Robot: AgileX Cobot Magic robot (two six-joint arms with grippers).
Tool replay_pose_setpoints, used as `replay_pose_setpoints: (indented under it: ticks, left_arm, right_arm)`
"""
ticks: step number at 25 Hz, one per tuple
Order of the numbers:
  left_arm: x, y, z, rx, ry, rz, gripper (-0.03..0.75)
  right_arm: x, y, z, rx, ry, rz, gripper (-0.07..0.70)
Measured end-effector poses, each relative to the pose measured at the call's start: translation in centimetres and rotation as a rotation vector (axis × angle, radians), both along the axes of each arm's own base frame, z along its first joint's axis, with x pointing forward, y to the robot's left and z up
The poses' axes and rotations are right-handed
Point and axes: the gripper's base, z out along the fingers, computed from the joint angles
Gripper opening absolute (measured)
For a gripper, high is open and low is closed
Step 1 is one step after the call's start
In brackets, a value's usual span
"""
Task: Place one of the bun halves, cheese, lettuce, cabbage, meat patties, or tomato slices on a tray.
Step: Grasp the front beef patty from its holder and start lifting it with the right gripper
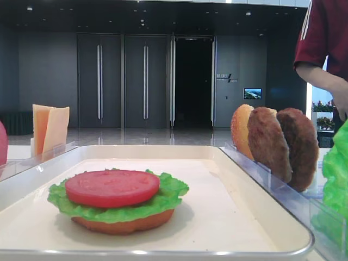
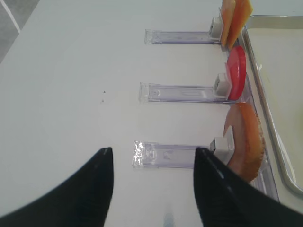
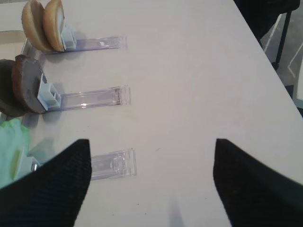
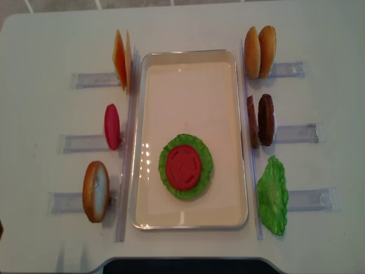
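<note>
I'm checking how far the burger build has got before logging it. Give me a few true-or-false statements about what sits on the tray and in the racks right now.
1. A flat round red tomato slice lies on top of the bright green ruffled lettuce leaf on the large cream-white rectangular tray. True.
2. A brown meat patty already lies on the stack on the tray. False: both round brown meat patties stand on edge in a clear plastic rack right of the tray.
3. The right end effector stands open and empty. True.
4. The pale yellow-orange cheese slices lie flat on the tray. False: they stand upright in a rack left of the tray.
</note>
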Motion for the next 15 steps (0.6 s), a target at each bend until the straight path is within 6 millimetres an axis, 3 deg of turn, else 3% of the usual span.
replay_pose_setpoints:
  ticks: [15]
  left_arm:
    - [0.00, 0.00, 0.00, 0.000, 0.000, 0.000, 0.409]
  right_arm:
    - [0.00, 0.00, 0.00, 0.000, 0.000, 0.000, 0.538]
